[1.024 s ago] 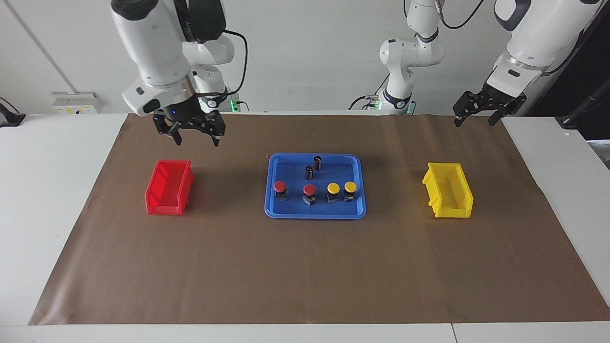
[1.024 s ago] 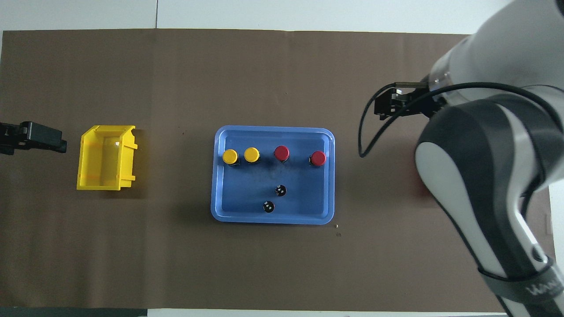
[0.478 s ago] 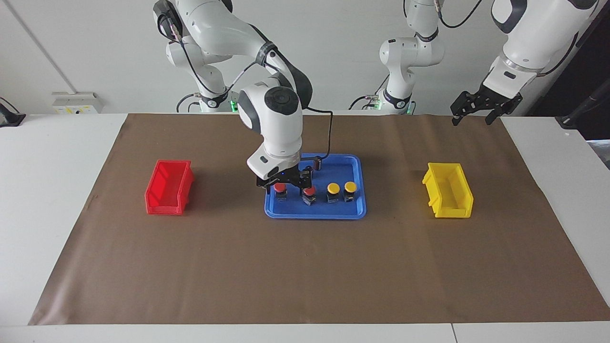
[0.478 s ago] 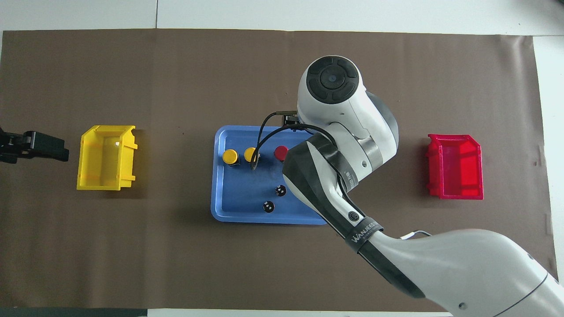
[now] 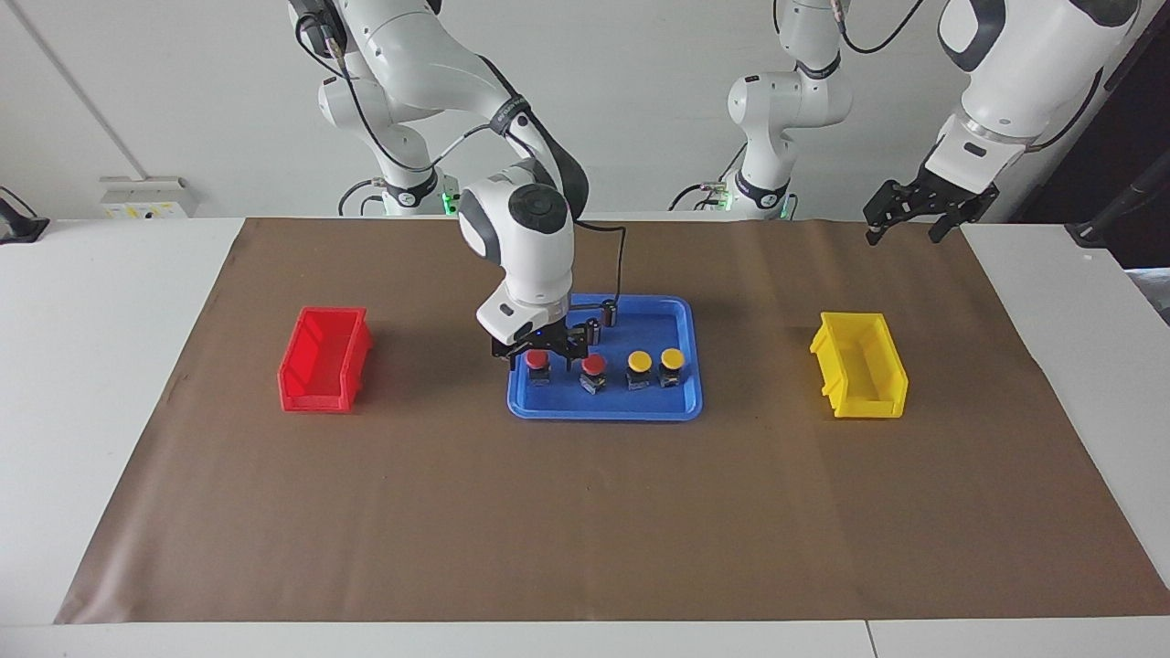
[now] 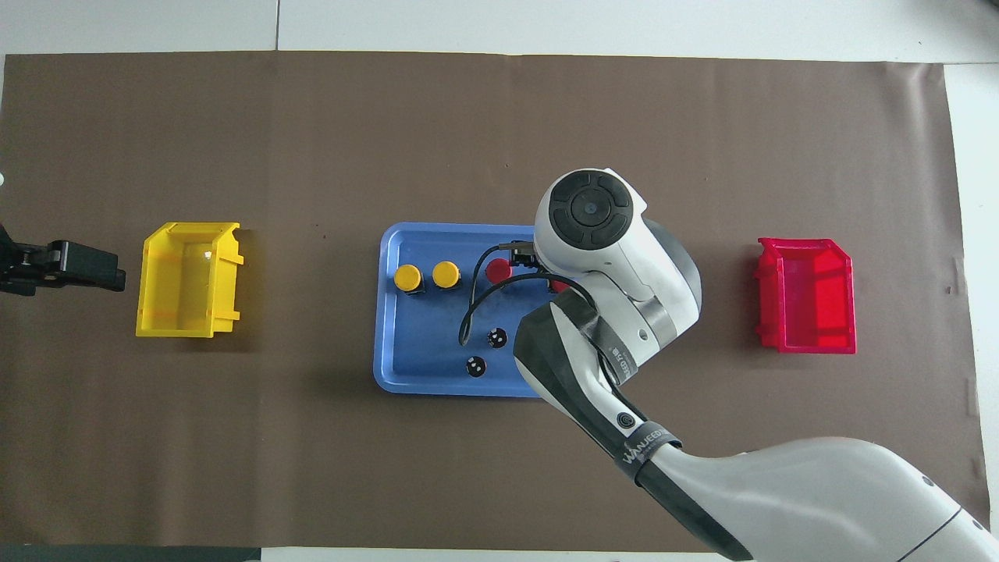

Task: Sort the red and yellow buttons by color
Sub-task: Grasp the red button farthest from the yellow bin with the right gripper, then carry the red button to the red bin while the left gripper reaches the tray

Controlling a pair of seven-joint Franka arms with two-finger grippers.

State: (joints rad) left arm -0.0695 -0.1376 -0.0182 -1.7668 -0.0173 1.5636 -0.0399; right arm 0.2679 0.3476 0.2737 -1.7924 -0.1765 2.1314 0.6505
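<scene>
Table (image 5: 110,384): white, covered by a brown mat (image 5: 585,512).
Blue tray (image 5: 681,407): mid-mat, between the two bins.
Red bin (image 5: 322,358): toward the right arm's end.
Yellow bin (image 5: 859,366): toward the left arm's end.
Right gripper (image 5: 539,352): low over the tray, jaws spread above the end red button (image 5: 537,358).
Left gripper (image 5: 905,219): waiting in the air over the mat's edge by the yellow bin, jaws released.
Buttons: four in a row in the tray; two red buttons (image 5: 594,366), then two yellow buttons (image 5: 639,362) (image 5: 673,358).
Two dark cylinders (image 6: 496,338) (image 6: 474,365): in the tray, nearer the robots than the buttons.
</scene>
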